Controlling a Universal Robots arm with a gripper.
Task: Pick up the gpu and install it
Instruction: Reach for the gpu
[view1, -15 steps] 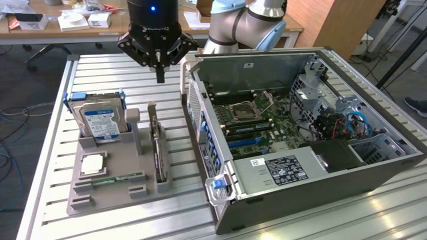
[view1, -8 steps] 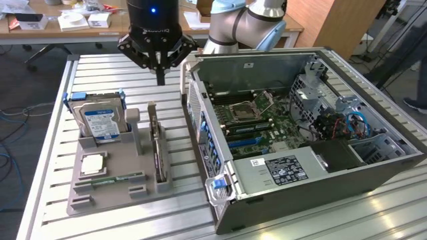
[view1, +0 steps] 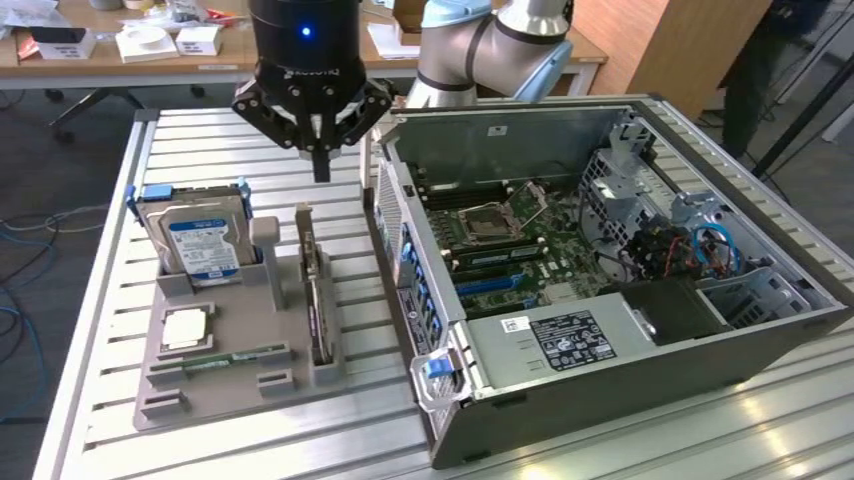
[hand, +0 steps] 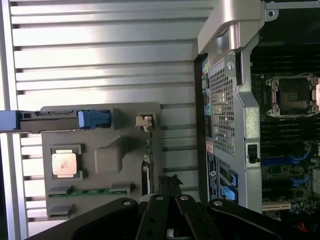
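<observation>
Though closed, jaws near upright gpu (view1: 316, 300)

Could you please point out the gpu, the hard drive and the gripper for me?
gpu (view1: 318, 300), exterior view, middle of its top edge.
hard drive (view1: 200, 243), exterior view, its blue-white label.
gripper (view1: 320, 172), exterior view, between its shut fingertips.

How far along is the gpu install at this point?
Done: nothing yet; the gpu stands on edge in the grey tray, untouched. In hand: the gripper, shut and empty, hangs above the gpu. Left: pick-up and install; the open computer case holds no gpu.
</observation>
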